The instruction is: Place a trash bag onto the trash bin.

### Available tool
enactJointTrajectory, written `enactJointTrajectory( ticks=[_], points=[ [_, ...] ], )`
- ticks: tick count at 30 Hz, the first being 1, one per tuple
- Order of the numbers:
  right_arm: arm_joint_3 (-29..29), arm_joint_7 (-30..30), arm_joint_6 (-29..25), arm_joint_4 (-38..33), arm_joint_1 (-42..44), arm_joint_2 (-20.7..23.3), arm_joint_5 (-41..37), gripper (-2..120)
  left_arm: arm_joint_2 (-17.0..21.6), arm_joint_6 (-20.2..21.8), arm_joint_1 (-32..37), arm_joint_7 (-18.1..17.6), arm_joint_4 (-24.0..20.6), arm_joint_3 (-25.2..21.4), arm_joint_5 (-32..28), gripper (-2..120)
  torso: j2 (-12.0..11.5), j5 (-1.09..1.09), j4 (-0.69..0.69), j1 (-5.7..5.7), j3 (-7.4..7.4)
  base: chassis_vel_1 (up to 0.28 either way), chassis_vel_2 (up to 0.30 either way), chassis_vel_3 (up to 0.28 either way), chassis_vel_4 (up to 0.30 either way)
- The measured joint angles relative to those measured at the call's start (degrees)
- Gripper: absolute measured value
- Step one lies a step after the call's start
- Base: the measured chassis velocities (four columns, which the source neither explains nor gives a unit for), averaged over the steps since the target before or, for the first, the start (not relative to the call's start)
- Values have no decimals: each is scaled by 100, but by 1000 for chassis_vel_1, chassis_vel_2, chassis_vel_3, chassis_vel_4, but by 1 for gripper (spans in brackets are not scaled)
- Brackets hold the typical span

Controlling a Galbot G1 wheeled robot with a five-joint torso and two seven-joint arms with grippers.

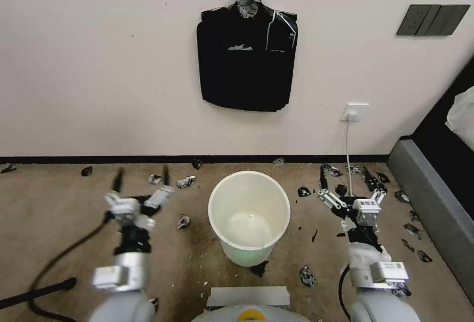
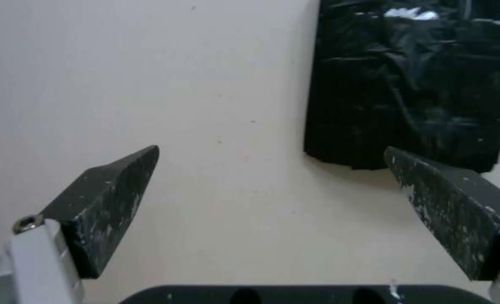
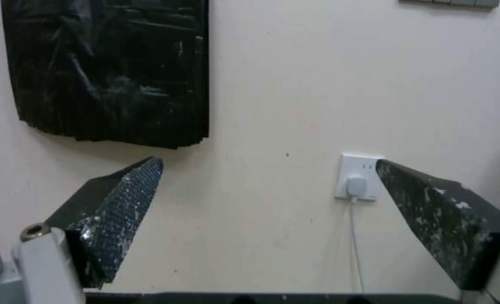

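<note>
Black bag stack (image 1: 247, 60) far, high on wall, above bin (image 1: 249, 216). Left gripper (image 1: 140, 179), right gripper (image 1: 350, 186) wide open, empty, equally near.

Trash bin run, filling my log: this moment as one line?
bin: trash bin unlined, floor | bags: stack on wall | left pincer: open, empty | right pincer: open, empty

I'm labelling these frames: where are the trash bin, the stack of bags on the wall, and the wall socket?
trash bin (image 1: 217, 198): head view, left side of its rim.
stack of bags (image 1: 247, 72): head view, its middle.
wall socket (image 3: 358, 182): right wrist view, its plate.
</note>
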State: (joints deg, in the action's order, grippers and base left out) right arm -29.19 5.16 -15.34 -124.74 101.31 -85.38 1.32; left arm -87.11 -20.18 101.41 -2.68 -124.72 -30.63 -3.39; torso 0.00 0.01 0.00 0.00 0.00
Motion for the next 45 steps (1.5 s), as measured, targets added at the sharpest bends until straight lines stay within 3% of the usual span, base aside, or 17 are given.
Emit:
enactJointTrajectory(
  ticks=[10,13,17,18,20,27,33,36,45],
  points=[
    [171,-40,82,-19,-45,110,-327,100,99,12,30,81,88,-26,-101,100,0,-1,-1,0,0,0,0,0,0],
    [282,-106,257,-28,-295,362,-732,100,117,8,106,108,114,-30,-181,100,0,-1,-1,0,0,0,0,0,0],
    [186,-236,530,71,-838,756,-1401,100,315,43,-11,98,261,171,-202,100,0,2,5,0,0,0,0,0,0],
    [108,-265,645,88,-1026,885,-1667,100,411,81,-86,86,289,284,-202,100,0,-4,-7,0,0,0,0,0,0],
    [111,-277,793,127,-1305,1065,-1980,100,430,103,-55,82,285,318,-201,100,0,-1,-2,0,1,0,0,0,0],
    [652,-227,1506,457,-3076,1749,-3443,100,410,113,112,97,101,176,-146,100,0,0,2,0,1,0,0,0,0],
    [1198,-157,1777,870,-4197,1821,-3900,100,433,134,103,101,39,82,-115,100,0,-1,0,1,1,0,0,0,0],
    [1692,-42,1931,1367,-5170,1687,-4123,100,402,140,91,105,38,46,-17,100,0,-1,1,1,1,0,0,0,0],
    [2154,162,2042,2440,-6836,1180,-4905,100,261,125,194,108,-17,-9,83,100,0,-2,2,1,1,0,0,0,0]
  ],
)
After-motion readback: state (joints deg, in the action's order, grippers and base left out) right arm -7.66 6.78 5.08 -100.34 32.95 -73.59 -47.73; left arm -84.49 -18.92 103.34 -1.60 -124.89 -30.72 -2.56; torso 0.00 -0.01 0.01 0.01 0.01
